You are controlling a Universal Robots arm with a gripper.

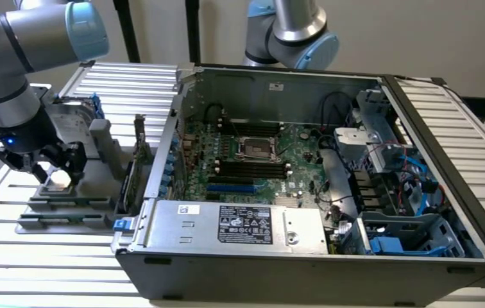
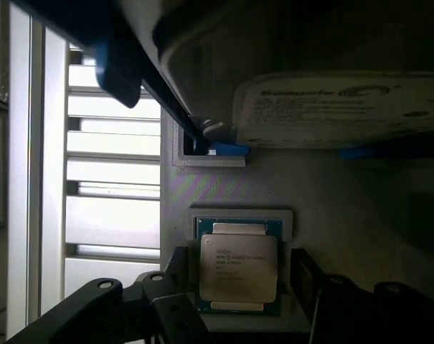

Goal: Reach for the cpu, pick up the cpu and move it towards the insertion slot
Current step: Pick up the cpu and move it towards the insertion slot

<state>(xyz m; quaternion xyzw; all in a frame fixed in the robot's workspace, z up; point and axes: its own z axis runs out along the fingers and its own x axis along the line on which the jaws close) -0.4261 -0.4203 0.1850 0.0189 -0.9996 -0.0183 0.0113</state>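
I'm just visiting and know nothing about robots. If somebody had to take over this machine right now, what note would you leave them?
Gripper: open, jaws standing either side of the small square silver-topped cpu, not clamped on it.
Cpu: lying flat in the grey plastic holder, to the exterior view's left of the open computer case.
Insertion slot: the square metal-framed socket with a dark centre, on the board inside the case.
Done: the reach for the chip.
Left: the chip is not yet gripped, lifted or carried towards the slot.
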